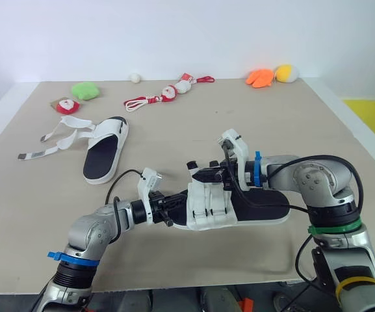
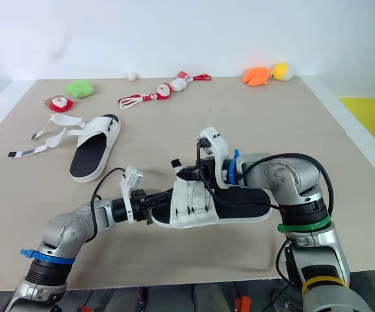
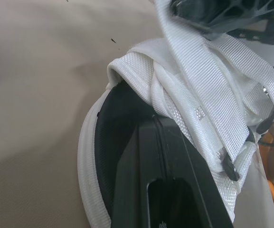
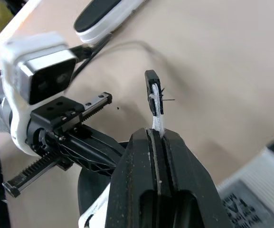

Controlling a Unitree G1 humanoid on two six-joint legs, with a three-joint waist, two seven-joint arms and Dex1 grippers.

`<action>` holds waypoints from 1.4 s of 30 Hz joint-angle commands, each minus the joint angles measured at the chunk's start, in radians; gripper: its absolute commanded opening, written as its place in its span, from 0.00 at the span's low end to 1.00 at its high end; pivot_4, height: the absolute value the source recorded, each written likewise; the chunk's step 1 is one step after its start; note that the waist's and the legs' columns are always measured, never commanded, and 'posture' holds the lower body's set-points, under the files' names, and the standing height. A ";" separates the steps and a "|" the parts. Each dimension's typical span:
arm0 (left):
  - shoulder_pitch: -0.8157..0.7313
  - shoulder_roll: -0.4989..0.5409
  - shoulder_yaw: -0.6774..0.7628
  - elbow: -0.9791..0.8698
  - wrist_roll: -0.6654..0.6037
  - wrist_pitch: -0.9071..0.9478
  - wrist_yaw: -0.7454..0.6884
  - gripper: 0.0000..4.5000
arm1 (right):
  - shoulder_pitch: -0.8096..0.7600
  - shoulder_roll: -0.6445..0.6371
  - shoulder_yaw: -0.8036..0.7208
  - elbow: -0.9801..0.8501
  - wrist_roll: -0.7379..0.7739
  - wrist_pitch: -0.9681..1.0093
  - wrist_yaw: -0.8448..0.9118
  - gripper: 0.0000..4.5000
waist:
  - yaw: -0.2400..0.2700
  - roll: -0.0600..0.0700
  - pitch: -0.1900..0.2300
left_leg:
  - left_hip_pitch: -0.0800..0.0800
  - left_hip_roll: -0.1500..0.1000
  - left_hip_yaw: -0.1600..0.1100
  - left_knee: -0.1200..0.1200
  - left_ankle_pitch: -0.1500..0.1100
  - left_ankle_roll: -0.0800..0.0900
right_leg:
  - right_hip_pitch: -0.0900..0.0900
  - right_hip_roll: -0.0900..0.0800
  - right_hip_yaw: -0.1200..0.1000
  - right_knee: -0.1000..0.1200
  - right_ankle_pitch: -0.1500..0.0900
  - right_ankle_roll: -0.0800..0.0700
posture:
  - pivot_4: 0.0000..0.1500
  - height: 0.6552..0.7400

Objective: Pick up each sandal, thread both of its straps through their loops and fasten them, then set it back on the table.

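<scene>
The left pincer ends inside the toe of the near sandal, beside its white straps, its shut tips in plain view. The right arm covers part of that sandal's far rim. The right wrist view cuts off the far sandal. The white thing at the counter's far edge is too small to name.

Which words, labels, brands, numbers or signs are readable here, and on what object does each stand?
No text is readable.
Grey printed patch on a white surface in the right wrist view: lines of print, too blurred to read.
Grey tip of the loose strap of the far white sandal with black insole: too small to tell.
</scene>
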 commanded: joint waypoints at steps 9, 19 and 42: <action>-0.001 -0.010 -0.032 0.032 0.015 0.014 -0.008 0.00 | -0.034 -0.065 0.008 -0.019 -0.180 -0.104 -0.026 0.01 | 0.001 0.000 0.000 | -0.010 0.000 0.000 0.000 0.006 -0.002 | -0.007 0.000 0.000 0.000 0.003 0.001 | 1.00 1.00; 0.000 -0.012 -0.026 0.030 0.013 0.017 -0.006 0.00 | -0.050 -0.051 0.043 0.019 -0.227 -0.054 -0.040 0.01 | 0.001 0.000 0.000 | -0.010 -0.001 0.000 0.000 0.008 -0.002 | -0.007 -0.001 0.000 0.000 0.003 0.001 | 1.00 1.00; 0.002 -0.020 -0.013 0.026 0.012 0.015 -0.010 0.00 | -0.083 0.020 -0.169 -0.026 -0.173 -0.175 0.059 0.99 | 0.004 0.000 0.000 | -0.013 -0.004 -0.002 -0.011 0.007 -0.003 | -0.010 -0.002 0.001 -0.002 0.000 0.006 | 1.00 1.00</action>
